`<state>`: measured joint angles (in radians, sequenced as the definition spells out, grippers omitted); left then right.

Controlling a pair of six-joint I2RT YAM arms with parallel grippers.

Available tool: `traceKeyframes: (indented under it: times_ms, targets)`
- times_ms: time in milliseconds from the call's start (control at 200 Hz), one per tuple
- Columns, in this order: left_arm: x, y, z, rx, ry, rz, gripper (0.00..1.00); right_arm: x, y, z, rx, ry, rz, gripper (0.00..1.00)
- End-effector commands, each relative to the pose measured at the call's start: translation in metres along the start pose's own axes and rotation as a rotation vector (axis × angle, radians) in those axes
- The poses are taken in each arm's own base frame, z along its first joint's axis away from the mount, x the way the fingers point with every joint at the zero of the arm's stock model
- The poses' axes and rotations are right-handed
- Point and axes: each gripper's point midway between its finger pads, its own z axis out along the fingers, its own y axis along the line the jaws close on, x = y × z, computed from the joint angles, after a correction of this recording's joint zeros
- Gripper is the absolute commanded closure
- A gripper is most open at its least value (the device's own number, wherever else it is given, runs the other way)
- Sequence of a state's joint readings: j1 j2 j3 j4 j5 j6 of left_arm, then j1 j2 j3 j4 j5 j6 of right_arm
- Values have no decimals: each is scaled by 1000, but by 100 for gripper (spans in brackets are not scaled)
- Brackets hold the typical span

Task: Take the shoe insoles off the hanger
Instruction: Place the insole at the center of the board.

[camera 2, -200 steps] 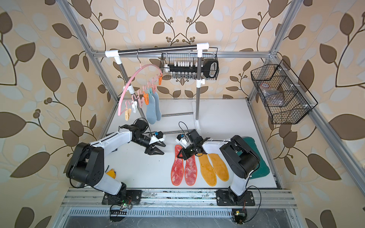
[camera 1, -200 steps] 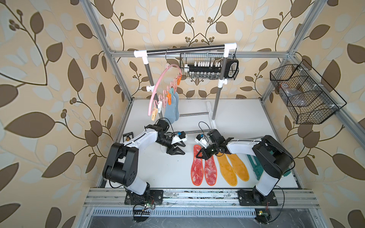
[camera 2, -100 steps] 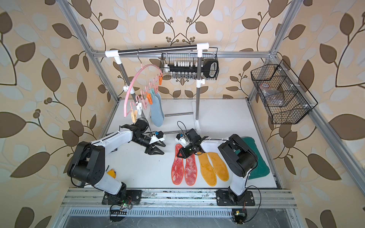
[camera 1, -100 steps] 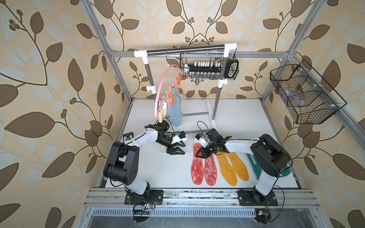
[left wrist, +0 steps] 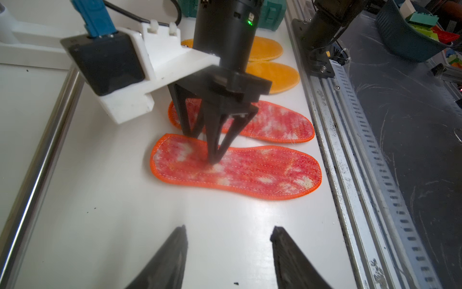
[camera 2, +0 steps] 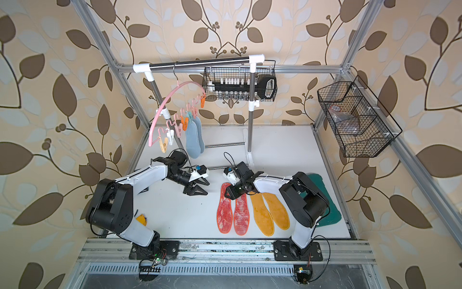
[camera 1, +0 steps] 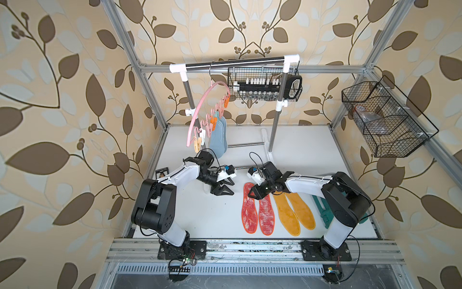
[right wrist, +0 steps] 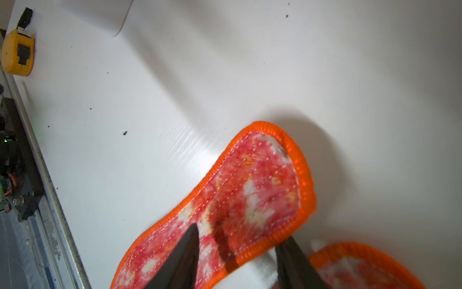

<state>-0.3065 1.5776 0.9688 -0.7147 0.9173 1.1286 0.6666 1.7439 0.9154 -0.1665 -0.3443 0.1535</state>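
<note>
The pink hanger (camera 1: 197,110) (camera 2: 160,110) hangs by its hook from the rack bar, with a grey-blue pair of shoe insoles (camera 1: 218,136) (camera 2: 193,140) clipped to it. A mottled red pair (camera 1: 249,212) (camera 2: 241,215) and an orange-yellow pair (camera 1: 287,215) (camera 2: 276,211) lie flat on the white table. My right gripper (camera 1: 252,195) (right wrist: 240,231) is open, low over the far end of the left red insole (right wrist: 252,190) (left wrist: 245,170). One finger is over the insole and the other is beside its orange rim. My left gripper (camera 1: 232,189) (left wrist: 229,227) is open over bare table, left of the red pair.
The steel rack (camera 1: 232,65) with white joints stands at the back, a wire basket (camera 1: 265,85) hung on the wall frame behind it. Another wire basket (camera 1: 382,120) is on the right wall. A dark green case (camera 1: 322,212) lies by the right arm. A yellow tape measure (right wrist: 17,52) sits front left.
My right gripper has opened and let go of the left red insole, which now lies flat. The hanger has swayed on the bar. The left arm has not moved.
</note>
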Motion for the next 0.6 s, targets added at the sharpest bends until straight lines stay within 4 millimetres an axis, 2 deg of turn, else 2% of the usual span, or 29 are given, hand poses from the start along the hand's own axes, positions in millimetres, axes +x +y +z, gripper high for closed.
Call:
traceKeyframes:
  times_ms: [0, 160, 195, 215, 230, 245, 420, 595]
  targets:
    - [-7, 4, -8, -18, -12, 0, 43, -1, -1, -14, 49, -19, -4, 51]
    - [-6, 5, -11, -29, -16, 0, 43, -12, 5, -36, 81, -92, -37, 48]
    - [-7, 5, -13, -35, -16, 3, 43, -14, 6, -42, 88, -110, -43, 38]
    - [-7, 6, -13, -40, -16, 7, 43, -16, 7, -45, 90, -122, -48, 29]
    - [-7, 6, -14, -43, -16, 8, 42, -17, 8, -48, 92, -131, -52, 8]
    - [-8, 7, -15, -47, -16, 11, 42, -17, 8, -49, 92, -133, -53, 3]
    - [-3, 9, -16, -74, -5, 19, 42, -22, 13, -78, 129, -204, -90, 2]
    - [4, 2, -13, -61, -4, -13, 42, -25, 20, -113, 149, -314, -147, 2]
